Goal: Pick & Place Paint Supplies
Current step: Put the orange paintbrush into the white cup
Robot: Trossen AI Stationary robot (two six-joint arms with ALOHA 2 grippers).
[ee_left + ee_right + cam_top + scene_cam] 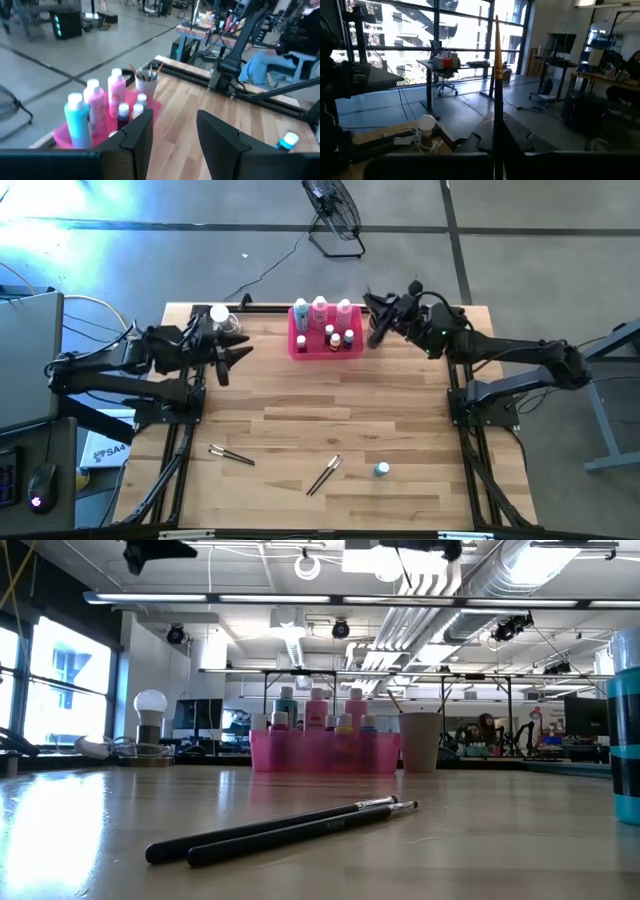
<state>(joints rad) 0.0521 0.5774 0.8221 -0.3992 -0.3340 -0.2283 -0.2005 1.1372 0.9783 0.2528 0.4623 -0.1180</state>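
A: We start at our right fingers (496, 142). They are closed tight on a brush (496, 75), which stands up straight between them, tip pointing away from the wrist.

B: And from above we see that right gripper (378, 328) hanging just beside the tray (297, 346), on its right, at the far end of the surface (330, 420). We cannot make out the cup from above. The left wrist view shows the cup (146, 83) at the tray's end with brushes already in it, and we judge that is where this one goes.

A: So the coming move turns on one thing: the brush's long axis is upright, and the cup lies close below and slightly to the right of our right fingers. We would lower it, handle first.

B: Our left fingers (172, 135) stand half apart with nothing between them. We see that left gripper (232, 352) left of the tray, waiting.

A: Left to fetch: one brush pair (231, 455) nearer our left arm, another pair (324, 475) near the middle, and a small teal bottle (381, 470) nearer our right arm, all near the front edge. The tall bottles (320, 310) already stand in the tray.
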